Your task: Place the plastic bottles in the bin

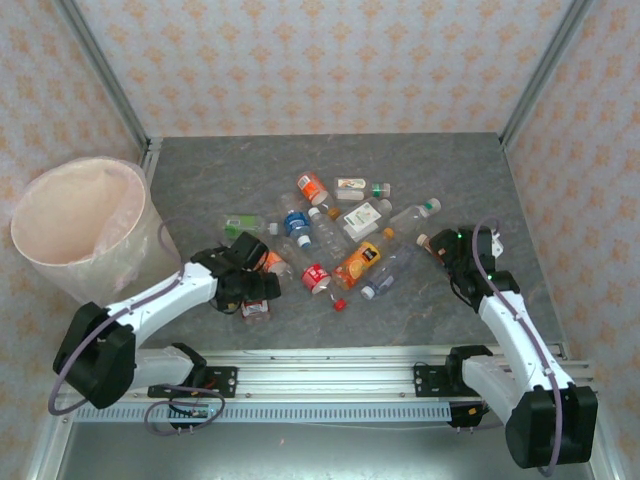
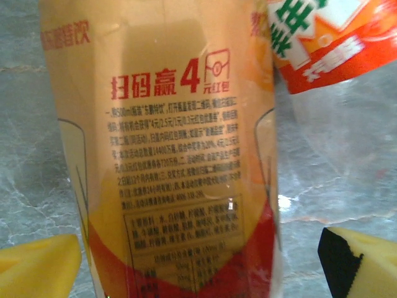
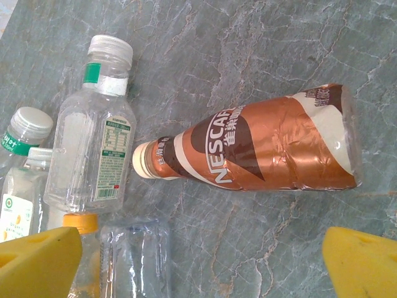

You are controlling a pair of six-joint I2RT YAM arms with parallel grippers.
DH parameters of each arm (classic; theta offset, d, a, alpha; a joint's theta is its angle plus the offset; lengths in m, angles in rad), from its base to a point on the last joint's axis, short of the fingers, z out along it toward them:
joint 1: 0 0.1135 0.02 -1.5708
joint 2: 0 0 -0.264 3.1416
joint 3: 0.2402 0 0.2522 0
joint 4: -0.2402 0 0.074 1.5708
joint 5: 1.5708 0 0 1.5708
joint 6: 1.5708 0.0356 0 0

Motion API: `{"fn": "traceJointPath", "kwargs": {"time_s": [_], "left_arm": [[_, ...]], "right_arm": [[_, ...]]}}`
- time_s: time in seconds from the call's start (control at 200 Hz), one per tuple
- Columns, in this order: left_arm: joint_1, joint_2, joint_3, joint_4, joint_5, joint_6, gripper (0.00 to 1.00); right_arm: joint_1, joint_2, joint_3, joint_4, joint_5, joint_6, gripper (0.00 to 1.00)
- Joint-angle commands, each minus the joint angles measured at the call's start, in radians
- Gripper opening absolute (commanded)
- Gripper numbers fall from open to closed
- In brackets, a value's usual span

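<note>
Nearest me, my left tool (image 2: 198, 273) is down low over the tabletop (image 2: 31, 155), released, its yellow pads (image 2: 37, 267) spread wide; a bottle with an orange-and-red label (image 2: 180, 155) lies between them, grey stone showing between it and the right pad, so nothing is grasped; a second bottle with an orange, white and green label (image 2: 322, 43) crowds in just beside it, touching or overlapping, I cannot tell which.

Over on the other side, my right tool (image 3: 198, 267) is released too, pads apart above bare stone; just beyond them a brown Nescafe bottle (image 3: 267, 146) lies on its side, cream cap pointing at a clear bottle with a white cap and green neck band (image 3: 93, 149); the two are near but apart.

From above, the plastic bottles (image 1: 330, 235) are strewn on their sides in the middle, between my two arms; the bin (image 1: 85, 225) stands upright off to the left, beyond my left arm and apart from the heap; farthest back lies a white-labelled bottle with a green cap (image 1: 360, 188).
</note>
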Motion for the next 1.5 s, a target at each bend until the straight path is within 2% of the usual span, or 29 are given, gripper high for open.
{"fn": "traceJointPath", "kwargs": {"time_s": [0.0,0.145,0.23,0.36,0.54,0.656,0.766,0.826,0.881,1.041,1.156,1.286,1.346,1.421,1.496], "left_arm": [[-0.03,0.048,0.009,0.006,-0.066,0.023,0.98],[-0.051,0.106,0.018,-0.001,-0.126,0.019,0.93],[-0.062,0.106,0.024,-0.001,-0.151,0.018,0.85],[-0.065,0.047,0.01,0.008,-0.171,0.013,0.71],[-0.065,-0.085,-0.01,-0.015,-0.205,0.006,0.62],[-0.065,-0.216,0.024,-0.034,-0.211,0.026,0.62],[-0.06,-0.326,0.097,-0.085,-0.304,0.023,0.63],[-0.042,-0.354,0.157,-0.112,-0.316,0.029,0.62],[-0.029,-0.356,0.226,-0.135,-0.332,0.033,0.61],[0.004,-0.321,0.453,-0.189,-0.469,0.05,0.6],[0.03,-0.311,0.516,-0.081,-0.536,0.035,0.6],[0.059,-0.304,0.55,0.062,-0.656,0.038,0.62],[0.091,-0.294,0.598,0.074,-0.704,0.067,0.61],[0.145,-0.275,0.694,0.008,-0.782,0.1,0.6],[0.226,-0.265,0.762,-0.034,-0.786,0.134,0.59]], "right_arm": [[0.001,-0.01,-0.011,-0.002,0.032,0.001,0.99],[0.001,-0.012,-0.006,-0.025,0.044,-0.02,0.99],[0.001,-0.013,-0.005,-0.035,0.048,-0.028,0.99],[0.001,-0.015,-0.005,-0.029,0.045,-0.031,0.99],[0.001,-0.04,-0.012,0.035,-0.006,-0.058,0.99],[0.001,-0.07,-0.016,0.072,-0.031,-0.08,0.99],[0.001,-0.101,-0.021,0.106,-0.048,-0.1,0.99],[0.001,-0.118,-0.023,0.124,-0.054,-0.108,0.99],[0.001,-0.133,-0.024,0.139,-0.058,-0.11,0.99],[0.001,-0.177,-0.035,0.22,-0.084,-0.131,0.99],[0.001,-0.198,-0.055,0.311,-0.076,-0.133,0.99],[0.001,-0.197,-0.031,0.327,-0.039,-0.165,0.99],[0.001,-0.198,-0.017,0.313,-0.026,-0.187,0.99],[0.001,-0.204,0.0,0.273,-0.018,-0.216,0.99],[0.001,-0.218,-0.008,0.256,-0.018,-0.236,0.99]]}}
